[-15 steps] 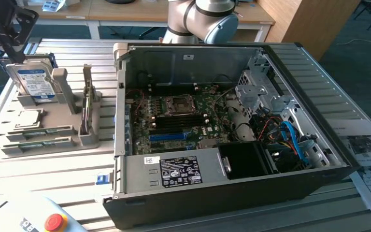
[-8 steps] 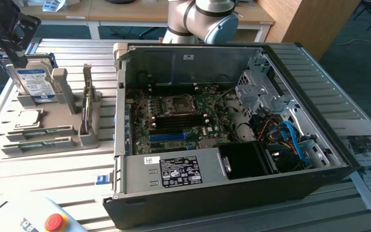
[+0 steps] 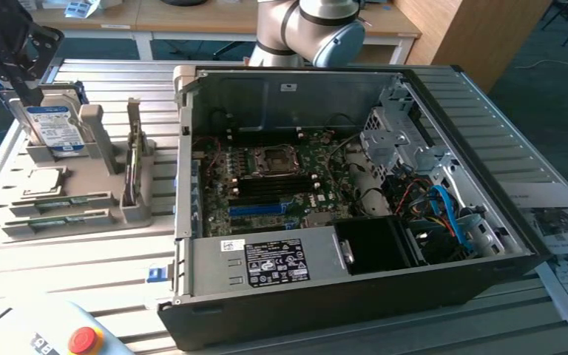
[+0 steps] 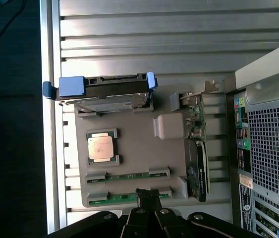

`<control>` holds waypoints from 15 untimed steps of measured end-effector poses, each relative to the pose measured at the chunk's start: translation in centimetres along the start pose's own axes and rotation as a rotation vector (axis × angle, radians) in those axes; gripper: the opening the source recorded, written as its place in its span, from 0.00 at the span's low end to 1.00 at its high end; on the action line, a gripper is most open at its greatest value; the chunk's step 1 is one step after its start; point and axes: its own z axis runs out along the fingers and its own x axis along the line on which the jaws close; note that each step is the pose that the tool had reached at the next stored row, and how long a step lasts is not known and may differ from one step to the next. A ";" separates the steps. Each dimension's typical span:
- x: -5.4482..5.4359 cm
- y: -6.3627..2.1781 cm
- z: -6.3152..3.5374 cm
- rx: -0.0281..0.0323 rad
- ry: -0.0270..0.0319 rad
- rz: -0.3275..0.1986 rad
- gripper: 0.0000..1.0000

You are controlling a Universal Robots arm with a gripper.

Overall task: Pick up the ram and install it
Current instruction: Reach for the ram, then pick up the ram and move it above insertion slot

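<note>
The job stands at its first step, the pick, and nothing has been lifted yet. On the exterior view's left a grey holder (image 3: 116,218) sits on the slatted surface (image 3: 77,274). Two green sticks stand on their long sides in its near edge, the near ram (image 3: 59,222) and, just beyond it, the far ram (image 3: 59,203). Both are seated between their end clips. Farther back on the holder are the processor (image 3: 44,180) and the upright drive (image 3: 52,129), and a card (image 3: 134,159) stands on edge along the right side.

The gripper (image 3: 27,92) hangs over the far left of the holder, well above it, with its jaws pressed together and nothing between them. From the wrist view the closed gripper (image 4: 149,192) lines up over the near ram (image 4: 122,197), towards one end of it, with the far ram (image 4: 127,175) just past it. I judge the near one to be the target, though either could be meant.

The open case (image 3: 363,296) lies to the right, with the board (image 3: 264,159) exposed and its long slots (image 3: 264,191) bare.

As I judge it, a pick from here calls for the jaws to part and for a straight drop. They would need to close across the thin board, clear of the clips, without tilting the stick.
</note>
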 end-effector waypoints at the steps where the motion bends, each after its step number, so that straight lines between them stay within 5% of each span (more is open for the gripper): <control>1: 0.0 0.00 0.00 0.0001 0.0000 0.000 0.10; 15: 0.0 0.00 0.00 0.0001 0.0001 -0.004 0.10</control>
